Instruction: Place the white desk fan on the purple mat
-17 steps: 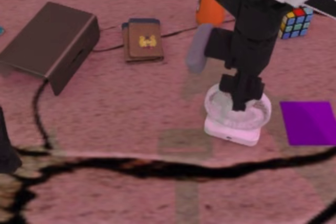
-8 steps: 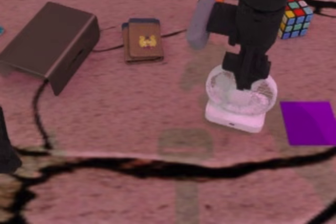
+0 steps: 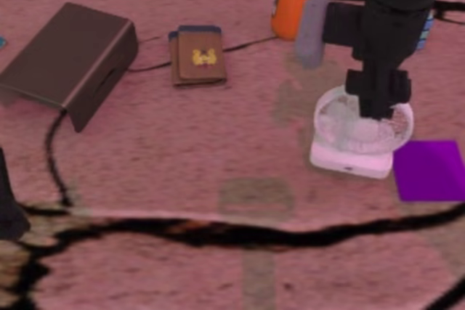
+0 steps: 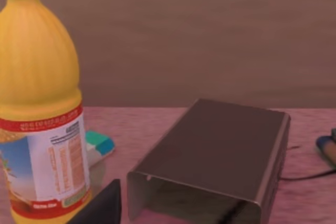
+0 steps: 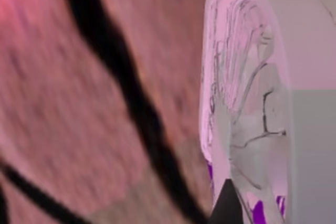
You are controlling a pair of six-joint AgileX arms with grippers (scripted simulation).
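Carrying the white desk fan (image 3: pixel 361 133) with the right gripper (image 3: pixel 377 104), fingers clenched on its top, apparently just above the table (image 3: pixel 167 172) and touching the left edge of the purple mat (image 3: pixel 431 170) as seen from above. Showing purple beneath the fan's base in the right wrist view, though too close to judge how much overlap. Risking a short drop, with the base landing half on the mat and half on the pink surface. Risking also a tilt in the grip, being held from the top alone, and a topple on release. Passing well clear of the orange bottle (image 3: pixel 291 2) behind. Parking the left gripper (image 3: pixel 9 201) at the table's left edge, fingers impossible to judge.
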